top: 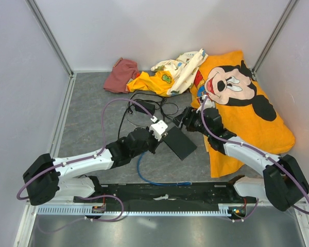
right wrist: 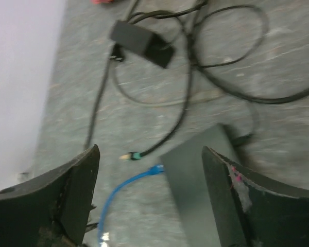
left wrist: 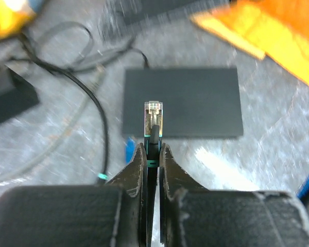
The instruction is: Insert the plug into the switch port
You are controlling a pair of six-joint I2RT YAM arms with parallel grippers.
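Note:
The switch is a flat dark box on the grey floor, also in the left wrist view and the right wrist view; its ports do not show. The bright-blue cable's end lies against the switch's edge, a blue blur in the left wrist view. My left gripper is shut on the plug, a clear connector with a black boot and teal bands, held over the switch's near edge. My right gripper is open and empty above the switch's far end.
A black power brick and looped black cables lie behind the switch. One black cable's teal-banded end lies beside the blue cable's end. An orange Mickey Mouse cloth covers the right side, and a maroon cloth lies at the back.

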